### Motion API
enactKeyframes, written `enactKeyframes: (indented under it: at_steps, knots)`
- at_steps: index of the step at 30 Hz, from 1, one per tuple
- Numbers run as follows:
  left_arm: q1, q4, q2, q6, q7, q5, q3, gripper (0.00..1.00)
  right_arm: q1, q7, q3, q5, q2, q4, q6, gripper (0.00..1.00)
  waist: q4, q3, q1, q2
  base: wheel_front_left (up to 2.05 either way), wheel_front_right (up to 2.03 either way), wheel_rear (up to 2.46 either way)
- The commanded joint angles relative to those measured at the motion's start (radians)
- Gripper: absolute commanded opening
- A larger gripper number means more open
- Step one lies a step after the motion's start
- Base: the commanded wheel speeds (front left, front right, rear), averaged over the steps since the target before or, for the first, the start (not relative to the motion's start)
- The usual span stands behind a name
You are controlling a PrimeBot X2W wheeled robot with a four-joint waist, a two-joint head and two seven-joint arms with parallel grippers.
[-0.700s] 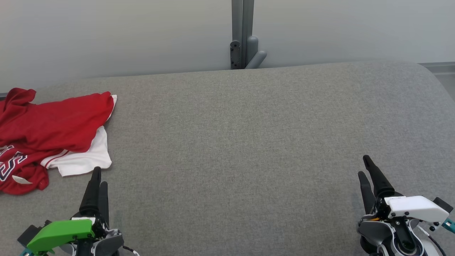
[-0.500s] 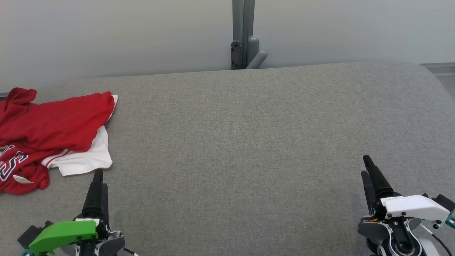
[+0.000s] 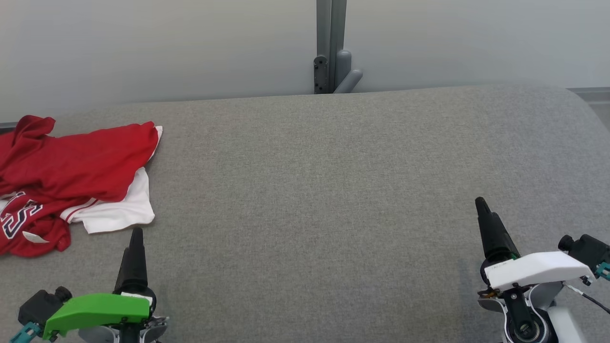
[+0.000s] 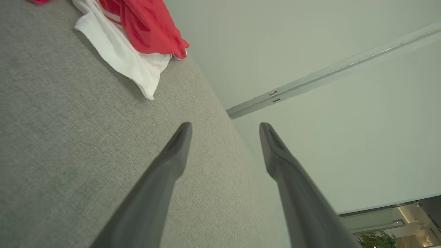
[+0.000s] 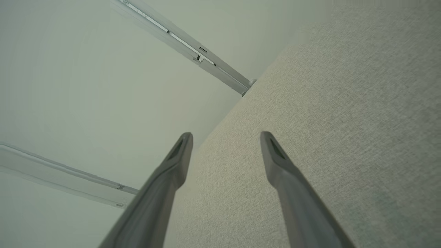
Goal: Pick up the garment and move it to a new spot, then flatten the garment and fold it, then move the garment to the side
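Across the middle of the head view, a broad table (image 3: 324,181) covered in grey woven fabric takes up most of the scene, its far right corner rounded. Behind the table's far edge rises a plain pale wall (image 3: 143,47).

At the table's left end, toward the far edge, lies the garment (image 3: 81,162): a red jersey with a white panel, red-and-white striped trim and dark blue lettering edged in white. It is crumpled, with folds of red cloth lying over one another. The white panel (image 3: 119,212) spreads toward the table's near side, and a small white label (image 3: 35,237) shows on the red cloth. The garment's left part runs past the edge of the view.

At the middle of the table's far edge stands an upright grey metal post (image 3: 331,43) with a short rounded stub at its foot.

Over the table's near left part is the left gripper (image 4: 224,127), under a bright green cover (image 3: 97,307). Its two long dark fingers (image 4: 162,179) stand spread apart with nothing between them, near the garment's white panel but apart from it.

Over the table's near right part is the right gripper (image 5: 225,136), under a white cover (image 3: 538,269). Its fingers (image 5: 293,193) likewise stand released and wide, holding nothing, above grey fabric and well apart from the garment.
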Motion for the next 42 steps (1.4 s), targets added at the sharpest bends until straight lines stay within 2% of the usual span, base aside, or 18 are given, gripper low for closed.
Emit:
enactKeyframes:
  at_steps: [1, 13, 20, 42]
  knots:
    - [-0.004, -0.016, 0.015, 0.005, -0.010, 0.065, -0.007, 1.00, -0.001, -0.013, 0.006, -0.062, -0.007, -0.024, 0.000, 1.00, 0.001, 0.000, 0.0000, 0.0010, 0.00, 0.00, 0.00]
    - [0.001, 0.044, 0.054, -0.015, -0.053, 0.332, -0.068, 1.00, 0.006, -0.057, 0.019, -0.313, -0.008, 0.004, 0.000, 1.00, 0.003, -0.001, 0.0000, 0.0013, 0.00, 0.00, 0.00]
    - [0.017, 0.081, 0.071, -0.002, -0.076, 0.454, -0.080, 1.00, -0.003, -0.080, 0.031, -0.433, -0.008, 0.029, 0.000, 1.00, 0.002, -0.002, 0.0000, 0.0016, 0.00, 0.00, 0.00]
    - [0.063, 0.046, 0.082, 0.000, -0.136, 0.711, -0.106, 1.00, 0.024, -0.141, 0.023, -0.702, -0.009, 0.049, 0.000, 1.00, 0.011, -0.006, 0.0000, 0.0023, 0.00, 0.00, 0.00]
